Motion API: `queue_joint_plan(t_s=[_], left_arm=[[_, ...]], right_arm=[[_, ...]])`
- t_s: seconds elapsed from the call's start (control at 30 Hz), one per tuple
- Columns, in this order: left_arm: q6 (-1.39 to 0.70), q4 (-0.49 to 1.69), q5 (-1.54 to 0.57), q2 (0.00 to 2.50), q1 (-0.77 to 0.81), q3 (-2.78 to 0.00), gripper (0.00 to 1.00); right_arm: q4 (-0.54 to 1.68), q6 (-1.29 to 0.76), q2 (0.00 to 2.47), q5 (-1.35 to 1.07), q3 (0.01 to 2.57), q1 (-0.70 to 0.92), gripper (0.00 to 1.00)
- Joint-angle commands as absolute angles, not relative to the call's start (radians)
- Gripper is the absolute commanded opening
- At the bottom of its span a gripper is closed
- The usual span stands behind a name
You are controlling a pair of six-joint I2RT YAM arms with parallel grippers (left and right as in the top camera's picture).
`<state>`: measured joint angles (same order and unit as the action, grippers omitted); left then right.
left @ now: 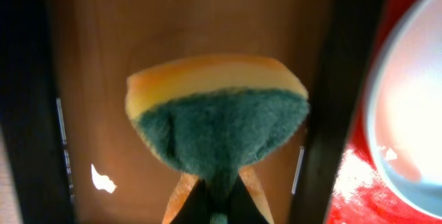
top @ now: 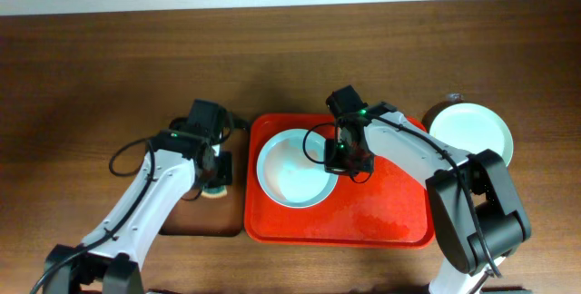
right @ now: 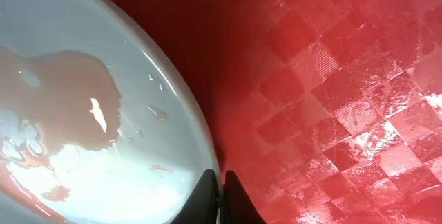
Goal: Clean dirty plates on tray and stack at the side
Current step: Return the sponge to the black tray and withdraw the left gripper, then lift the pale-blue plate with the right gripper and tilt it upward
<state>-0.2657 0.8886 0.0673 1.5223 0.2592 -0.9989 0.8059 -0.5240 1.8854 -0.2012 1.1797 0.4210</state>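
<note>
Left of centre on the red tray [top: 381,212], one plate [top: 292,169] is seen, its right rim clamped by the right gripper [right: 221,195]. Reddish wet smears are shown only by the right wrist view. Further left, a sponge [left: 217,113] is pinched by the left gripper [top: 216,176] over a black tray [top: 204,217]. A second plate [top: 470,131] lies upper right, off the red tray.

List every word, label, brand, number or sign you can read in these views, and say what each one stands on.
None: no view holds any readable text.
The plate on the tray, the side plate, the red tray, the sponge and the black tray are all unmarked.
The left arm and right arm each show a green light, no lettering.
</note>
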Motion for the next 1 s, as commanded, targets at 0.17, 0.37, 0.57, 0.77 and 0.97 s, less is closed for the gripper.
queue_joint_plan(t_s=[0.17, 0.37, 0.57, 0.77, 0.97], left_arm=[[-0.276, 0.741, 0.094, 1.522, 0.257, -0.852, 0.06], [-0.276, 0.841, 0.041, 1.505, 0.257, -0.985, 0.72], [-0.352, 0.894, -0.045, 1.407, 0.084, -1.209, 0.99], [-0.352, 0.903, -0.046, 1.406, -0.088, -1.209, 0.99], [-0.352, 0.903, -0.046, 1.406, -0.088, -1.209, 0.99]], right_arm=[[0.804, -0.529, 1.865, -0.198, 1.176, 0.432, 0.05], [0.804, -0.529, 1.865, -0.198, 1.176, 0.432, 0.05], [0.806, -0.529, 1.865, -0.198, 1.176, 0.432, 0.05], [0.805, -0.529, 1.865, -0.197, 1.176, 0.432, 0.06], [0.802, -0.529, 1.877, -0.175, 1.176, 0.432, 0.11]])
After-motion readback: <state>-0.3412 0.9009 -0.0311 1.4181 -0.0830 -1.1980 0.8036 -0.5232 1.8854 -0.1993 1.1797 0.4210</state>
